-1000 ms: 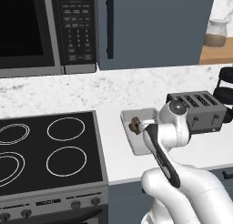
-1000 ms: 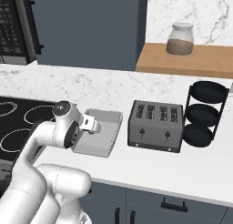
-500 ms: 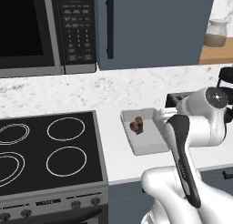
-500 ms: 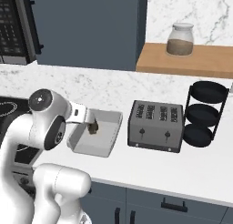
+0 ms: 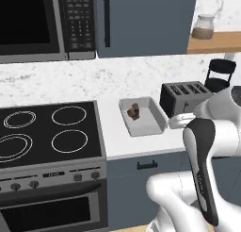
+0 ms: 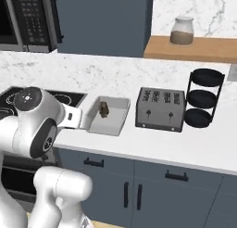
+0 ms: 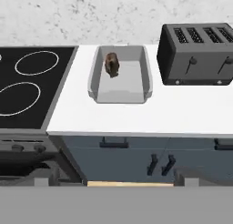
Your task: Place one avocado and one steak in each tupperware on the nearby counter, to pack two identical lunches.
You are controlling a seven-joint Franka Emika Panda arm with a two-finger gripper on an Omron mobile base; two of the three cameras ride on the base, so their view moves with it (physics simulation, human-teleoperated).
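The white flat bench over blue-grey drawer fronts with black bar handles runs from the black glass cooktop with four white ring burners, on its left, to the right edge of the views. A black-fronted microwave hangs over the cooktop, and a dark blue-grey wall cabinet hangs beside it. The white robot arm bulks in the foreground of both base views and covers part of the bench front. A dark grey four-slot toaster stands just right of the light grey shallow rectangular tupperware, the two apart. Right of the toaster stands a black three-tier round rack, partly hidden by the arm in the left base view. On a wooden wall shelf sits a glass jar with brownish contents. A small reddish-brown lumpy steak lies inside the tupperware, at its far end nearer the left wall. The tool sits high and back from the bench; its fingertips are too faint to pick out, but they stand wide apart and hold nothing
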